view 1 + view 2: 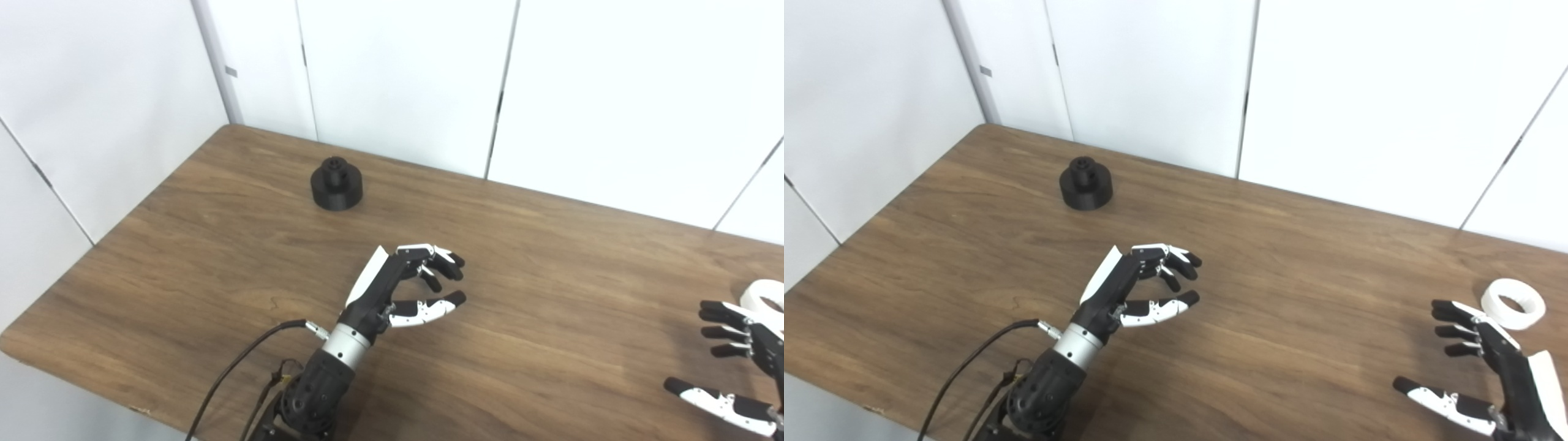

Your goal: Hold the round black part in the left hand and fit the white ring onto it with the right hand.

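The round black part (336,184) stands upright on the wooden table (551,275) near the back left, a small hub on top. My left hand (404,285) hovers at mid-table, well in front and to the right of the part, fingers curled apart and holding nothing. The white ring (1513,304) lies flat near the table's right side. My right hand (1476,361) sits just in front and left of the ring, open, fingers spread, not touching it.
White wall panels (398,73) stand behind the table's back edge. A black cable (239,367) runs from the left wrist down past the table's front edge. Bare wood lies between the two hands.
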Motion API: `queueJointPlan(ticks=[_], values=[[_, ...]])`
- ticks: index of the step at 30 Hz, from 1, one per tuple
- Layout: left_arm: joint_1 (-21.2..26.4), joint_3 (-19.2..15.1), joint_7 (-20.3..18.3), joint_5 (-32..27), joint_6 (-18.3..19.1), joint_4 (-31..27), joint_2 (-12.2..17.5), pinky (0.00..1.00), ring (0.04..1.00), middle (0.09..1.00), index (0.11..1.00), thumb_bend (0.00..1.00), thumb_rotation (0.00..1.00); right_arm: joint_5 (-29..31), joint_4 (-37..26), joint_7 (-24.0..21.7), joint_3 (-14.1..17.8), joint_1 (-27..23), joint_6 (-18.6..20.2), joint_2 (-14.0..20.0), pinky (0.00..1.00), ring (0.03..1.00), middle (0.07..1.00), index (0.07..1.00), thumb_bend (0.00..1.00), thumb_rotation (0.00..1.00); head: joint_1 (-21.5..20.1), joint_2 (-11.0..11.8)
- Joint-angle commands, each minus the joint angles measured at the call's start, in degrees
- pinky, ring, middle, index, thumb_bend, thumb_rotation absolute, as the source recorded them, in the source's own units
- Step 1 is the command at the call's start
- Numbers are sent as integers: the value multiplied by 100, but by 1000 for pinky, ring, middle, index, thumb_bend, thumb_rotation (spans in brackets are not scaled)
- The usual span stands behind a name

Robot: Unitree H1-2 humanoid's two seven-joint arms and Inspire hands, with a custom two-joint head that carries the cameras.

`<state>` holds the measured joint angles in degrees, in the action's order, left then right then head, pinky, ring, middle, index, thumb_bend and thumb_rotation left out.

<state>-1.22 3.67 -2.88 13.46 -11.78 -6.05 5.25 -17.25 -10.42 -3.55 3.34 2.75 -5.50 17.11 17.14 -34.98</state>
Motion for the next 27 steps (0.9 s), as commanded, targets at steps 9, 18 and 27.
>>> queueJointPlan(ticks=[9, 18, 27], values=[[210, -80, 201, 87, -200, -154, 29, 501, 643, 677, 498, 506, 63, 146, -98, 31, 81, -107, -102, 66, 576, 686, 742, 748, 706, 0, 2, -4], [380, -394, 481, 1036, 390, -595, 251, 696, 769, 751, 498, 510, 70, 117, -24, 55, 124, -102, -196, 119, 582, 690, 740, 745, 710, 0, 26, 110], [716, -509, 341, 1435, 1257, -933, 622, 591, 736, 755, 497, 512, 76, 273, 7, -21, 159, -75, -226, 174, 564, 667, 731, 745, 715, 0, 51, 72]])
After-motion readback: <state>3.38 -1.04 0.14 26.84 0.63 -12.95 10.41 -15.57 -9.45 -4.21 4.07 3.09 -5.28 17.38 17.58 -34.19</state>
